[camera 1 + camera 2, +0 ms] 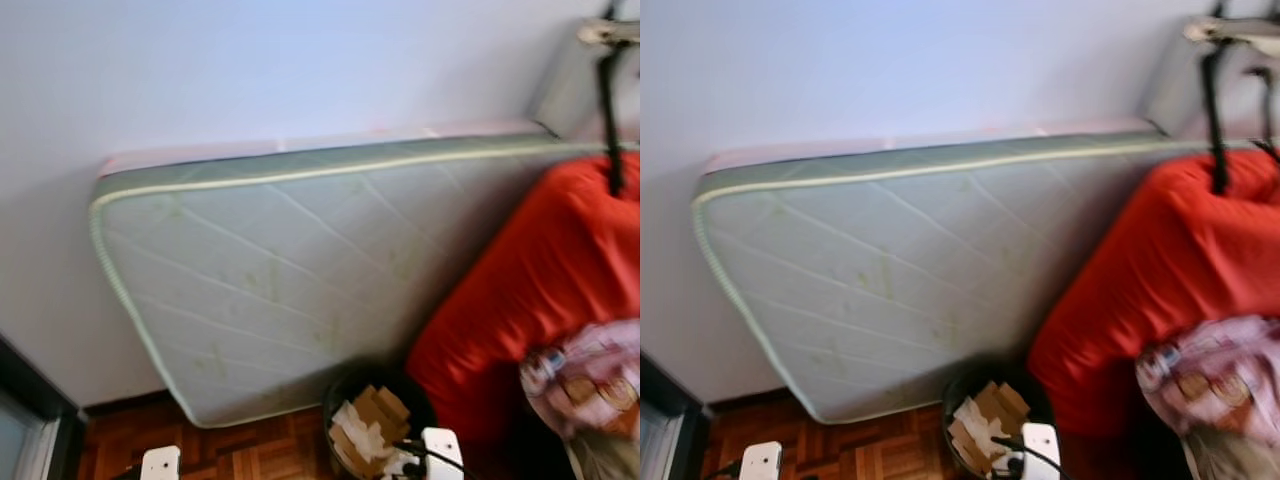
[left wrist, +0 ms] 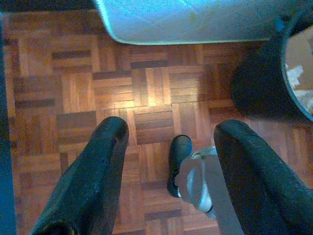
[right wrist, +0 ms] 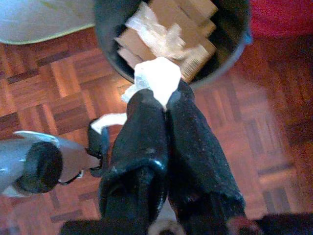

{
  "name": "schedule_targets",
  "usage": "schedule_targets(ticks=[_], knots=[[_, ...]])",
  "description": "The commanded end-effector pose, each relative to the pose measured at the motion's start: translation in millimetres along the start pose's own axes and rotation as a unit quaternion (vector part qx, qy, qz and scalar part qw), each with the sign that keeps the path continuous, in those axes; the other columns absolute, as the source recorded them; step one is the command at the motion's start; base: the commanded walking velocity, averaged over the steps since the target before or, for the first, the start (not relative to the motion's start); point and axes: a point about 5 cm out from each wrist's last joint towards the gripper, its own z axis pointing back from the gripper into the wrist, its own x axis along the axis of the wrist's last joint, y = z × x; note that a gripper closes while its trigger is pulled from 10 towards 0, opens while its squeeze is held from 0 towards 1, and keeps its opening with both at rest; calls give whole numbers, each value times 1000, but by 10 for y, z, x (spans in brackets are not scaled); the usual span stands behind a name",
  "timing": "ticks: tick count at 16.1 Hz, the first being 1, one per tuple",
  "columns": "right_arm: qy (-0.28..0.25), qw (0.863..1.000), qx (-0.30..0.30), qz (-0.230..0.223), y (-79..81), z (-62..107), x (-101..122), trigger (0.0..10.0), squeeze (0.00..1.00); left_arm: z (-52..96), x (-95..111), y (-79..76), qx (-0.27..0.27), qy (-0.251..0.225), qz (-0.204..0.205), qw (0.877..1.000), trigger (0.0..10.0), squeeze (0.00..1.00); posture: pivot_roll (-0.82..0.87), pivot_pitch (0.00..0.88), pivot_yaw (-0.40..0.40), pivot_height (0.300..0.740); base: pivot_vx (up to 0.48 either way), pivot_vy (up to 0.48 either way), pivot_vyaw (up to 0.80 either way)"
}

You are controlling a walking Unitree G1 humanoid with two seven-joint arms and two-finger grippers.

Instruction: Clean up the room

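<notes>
right gripper (image 3: 164,100) – pinching tissue (image 3: 157,78) (white) – above bin (image 3: 105,24)

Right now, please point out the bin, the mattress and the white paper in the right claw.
bin (image 3: 234,46), right wrist view, dark rim.
mattress (image 1: 290,290), left eye view, quilted face.
white paper (image 3: 157,78), right wrist view, crumpled middle.

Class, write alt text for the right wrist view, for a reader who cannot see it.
The right gripper, fingers shut, pinches a crumpled white tissue just at the rim of a black bin holding cardboard scraps and paper. Below lies reddish parquet floor, with a pale mattress corner nearby.
</notes>
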Motion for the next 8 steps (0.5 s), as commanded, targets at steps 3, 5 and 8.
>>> schedule_targets(ticks=[3,5,8], knots=[[-8,1000,-26,-13,-74,13,1,10000,0,-3,-23,-46,-9,4,1,1000,10000,0,101,0,-41,740,0,0,0],[-11,999,-28,-18,-79,14,3,10000,0,-4,-23,-52,-9,4,1,1000,10000,0,102,0,-44,740,0,0,0],[-6,999,-28,-21,-83,14,-6,10000,0,-6,-18,-49,-7,7,-19,1000,10000,0,103,0,-47,740,0,-155,-248]])
